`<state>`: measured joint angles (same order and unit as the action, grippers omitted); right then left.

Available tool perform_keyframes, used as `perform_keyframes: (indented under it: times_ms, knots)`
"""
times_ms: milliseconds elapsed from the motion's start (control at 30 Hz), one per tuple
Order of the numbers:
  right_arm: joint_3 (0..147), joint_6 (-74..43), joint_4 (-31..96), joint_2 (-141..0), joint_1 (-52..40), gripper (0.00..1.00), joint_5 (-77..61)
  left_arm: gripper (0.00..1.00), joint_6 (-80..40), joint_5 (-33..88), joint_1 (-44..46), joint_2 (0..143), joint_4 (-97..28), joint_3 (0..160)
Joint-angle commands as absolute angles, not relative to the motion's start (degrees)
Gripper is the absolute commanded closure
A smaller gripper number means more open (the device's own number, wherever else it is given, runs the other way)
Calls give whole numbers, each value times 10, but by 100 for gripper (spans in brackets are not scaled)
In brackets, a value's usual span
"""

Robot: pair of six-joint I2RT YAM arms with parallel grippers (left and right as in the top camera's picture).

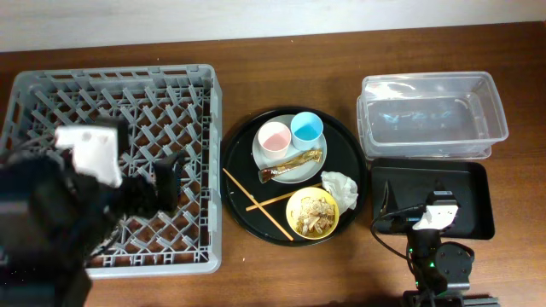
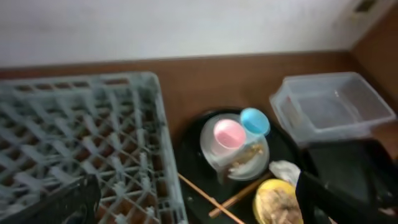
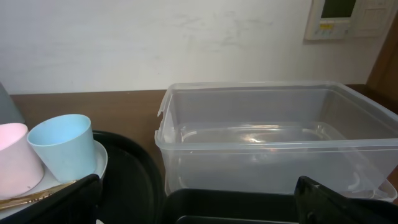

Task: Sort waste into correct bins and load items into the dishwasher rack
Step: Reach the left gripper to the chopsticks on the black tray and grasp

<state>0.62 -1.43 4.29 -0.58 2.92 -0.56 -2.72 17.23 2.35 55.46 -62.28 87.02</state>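
The grey dishwasher rack fills the left. My left gripper hangs open and empty over its right part; in the left wrist view it faces the dishes. A pink cup, a blue cup and a gold-brown wrapper sit on the pale plate. A white napkin lies beside the yellow bowl holding food scraps. Chopsticks lie crossed. My right gripper is open and empty over the shallow black tray, in front of the clear tub.
The dishes rest on a large round black tray between the rack and the bins. The right wrist view shows the clear tub straight ahead, the blue cup at left. A wall runs along the table's far edge.
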Motion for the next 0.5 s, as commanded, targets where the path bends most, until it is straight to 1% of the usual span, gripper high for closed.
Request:
perform_keyframes:
  times_ms: [0,33,67,100,133,167,200,233,267,367,467]
  knots:
    - [3,-15,45,-2,32,1,-8,1,-20,322,25,601,-640,885]
    - [3,-15,45,-2,32,1,-8,9,-36,328,25,616,-657,885]
    - [3,-15,45,-2,32,1,-8,22,-51,326,25,633,-684,885]
    - [3,-15,45,-2,32,1,-8,31,-60,317,28,649,-712,885]
    - [3,-15,45,-2,32,1,-8,43,-70,290,38,665,-739,883]
    - [3,-15,45,-2,32,1,-8,47,-77,269,47,674,-750,880]
    - [3,-15,45,-2,32,1,-8,55,-93,238,60,684,-761,877]
    - [3,-15,45,-2,32,1,-8,58,-143,179,88,697,-766,870]
    - [3,-15,45,-2,32,1,-8,60,-172,147,110,705,-766,865]
    - [3,-15,45,-2,32,1,-8,60,-265,45,185,715,-754,827]
    - [3,-15,45,-2,32,1,-9,59,-316,27,255,716,-679,753]
